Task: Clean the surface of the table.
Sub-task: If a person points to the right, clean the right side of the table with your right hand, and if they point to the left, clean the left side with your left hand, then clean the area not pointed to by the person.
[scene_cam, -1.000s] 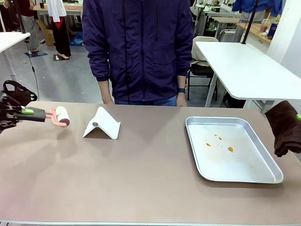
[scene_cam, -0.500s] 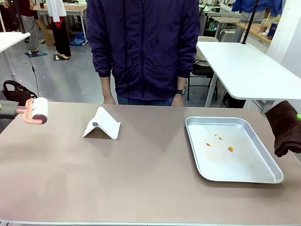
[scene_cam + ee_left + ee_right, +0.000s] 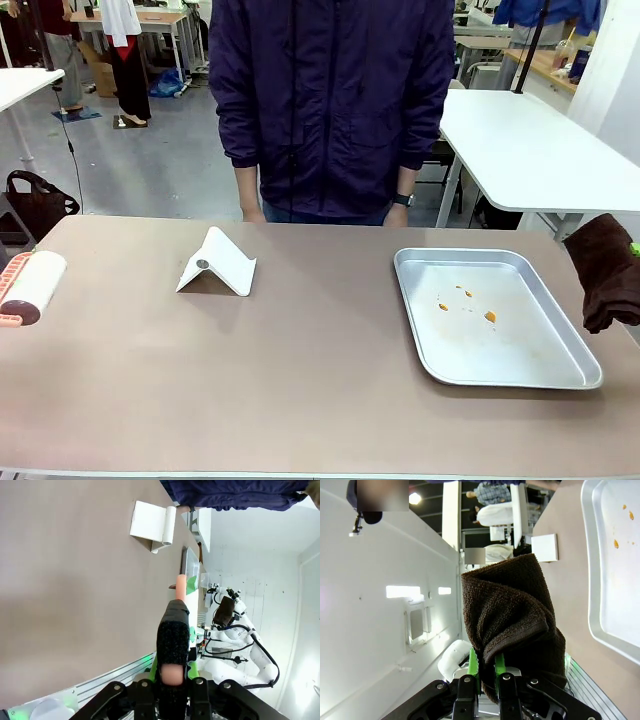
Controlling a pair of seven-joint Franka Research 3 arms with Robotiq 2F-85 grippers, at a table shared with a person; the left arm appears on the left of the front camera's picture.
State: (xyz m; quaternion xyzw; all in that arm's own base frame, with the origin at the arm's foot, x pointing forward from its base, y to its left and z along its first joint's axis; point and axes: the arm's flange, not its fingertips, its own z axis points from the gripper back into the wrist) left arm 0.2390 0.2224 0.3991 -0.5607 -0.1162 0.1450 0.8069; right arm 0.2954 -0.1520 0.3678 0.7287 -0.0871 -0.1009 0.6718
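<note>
Print check: I read nothing. Brownish-tan matte table, white folded plastic stand, shallow silver metal tray, dark brown terry cloth: no legible marks.

A: Left edge of frame, mid-height: roller at the left end of the table. Right of it, centre-left: folded stand, on the table.

B: Right half: tray on the table, crumbs in it. Cloth at right edge, beside the tray. Person top centre, behind the far edge.
</note>
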